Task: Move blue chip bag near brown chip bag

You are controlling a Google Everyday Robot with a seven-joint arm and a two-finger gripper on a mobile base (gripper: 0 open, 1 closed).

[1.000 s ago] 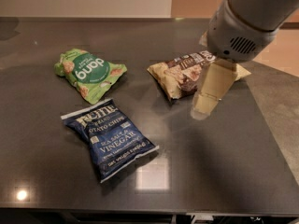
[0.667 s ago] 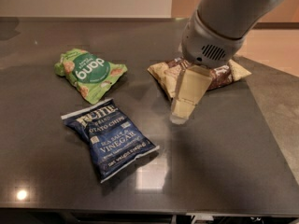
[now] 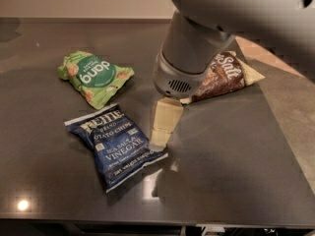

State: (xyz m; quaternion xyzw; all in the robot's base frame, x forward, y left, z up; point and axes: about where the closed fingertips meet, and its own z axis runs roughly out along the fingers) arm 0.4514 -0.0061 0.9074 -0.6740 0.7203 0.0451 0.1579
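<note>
The blue chip bag (image 3: 115, 144), navy with white lettering, lies flat on the dark table at the front left. The brown chip bag (image 3: 226, 77) lies at the back right, partly hidden behind my arm. My gripper (image 3: 160, 140) hangs just to the right of the blue bag's right edge, well above the table. Its tan finger (image 3: 165, 123) shows as one block pointing down. It holds nothing that I can see.
A green chip bag (image 3: 93, 76) lies at the back left, just beyond the blue bag. The table's front edge (image 3: 147, 216) runs along the bottom. My arm's grey housing (image 3: 197, 48) covers the middle back of the table.
My arm and gripper have swung left and forward, from beside the brown bag to the blue bag's right edge. The bags have not moved.
</note>
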